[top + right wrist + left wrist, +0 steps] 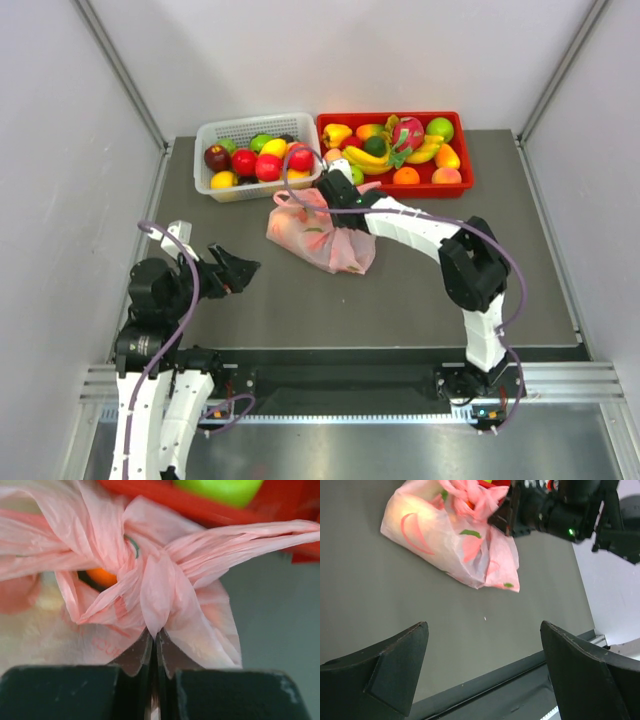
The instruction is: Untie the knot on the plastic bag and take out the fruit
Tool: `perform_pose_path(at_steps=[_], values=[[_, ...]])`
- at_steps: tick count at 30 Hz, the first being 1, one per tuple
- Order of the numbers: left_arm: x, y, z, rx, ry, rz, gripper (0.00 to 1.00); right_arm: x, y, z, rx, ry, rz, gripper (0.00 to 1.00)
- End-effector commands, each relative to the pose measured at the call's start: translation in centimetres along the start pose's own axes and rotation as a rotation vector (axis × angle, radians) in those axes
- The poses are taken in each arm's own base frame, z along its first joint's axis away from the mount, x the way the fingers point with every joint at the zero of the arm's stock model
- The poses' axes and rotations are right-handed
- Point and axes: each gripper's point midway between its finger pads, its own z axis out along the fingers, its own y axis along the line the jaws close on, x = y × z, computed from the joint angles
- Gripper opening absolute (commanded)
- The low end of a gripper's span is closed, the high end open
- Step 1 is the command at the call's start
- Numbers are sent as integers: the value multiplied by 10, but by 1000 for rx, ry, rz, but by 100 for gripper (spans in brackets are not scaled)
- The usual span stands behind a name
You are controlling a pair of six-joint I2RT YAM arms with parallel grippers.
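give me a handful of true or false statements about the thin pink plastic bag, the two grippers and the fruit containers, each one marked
1. The right gripper is shut on a fold of the thin pink plastic bag by its knot. True.
2. The left gripper grips the bag too. False: it is open and apart from the bag.
3. The knot is undone. False: it is tied.
4. The white mesh basket stands left of the red plastic tray. True.
5. The bag lies inside the red tray. False: it lies on the dark grey table, in front of the tray.
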Motion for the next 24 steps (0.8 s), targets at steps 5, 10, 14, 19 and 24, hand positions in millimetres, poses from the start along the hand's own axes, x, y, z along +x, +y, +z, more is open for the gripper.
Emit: perform_pose_path(at_steps=[5, 10, 14, 19, 24], values=[[-18, -7, 4, 17, -59, 8, 97, 23, 11, -68, -184, -182, -279, 0], [-27, 2, 17, -28, -57, -7, 96, 50, 13, -93, -262, -308, -408, 0], [-25, 10, 36, -34, -2, -35, 95, 82, 10, -113, -349, -369, -479, 0], [-34, 5, 53, 12, 17, -53, 93, 93, 18, -140, -470, -500, -571, 0], [-42, -8, 76, 29, 61, -60, 93, 86, 19, -172, -520, -656, -623, 0]])
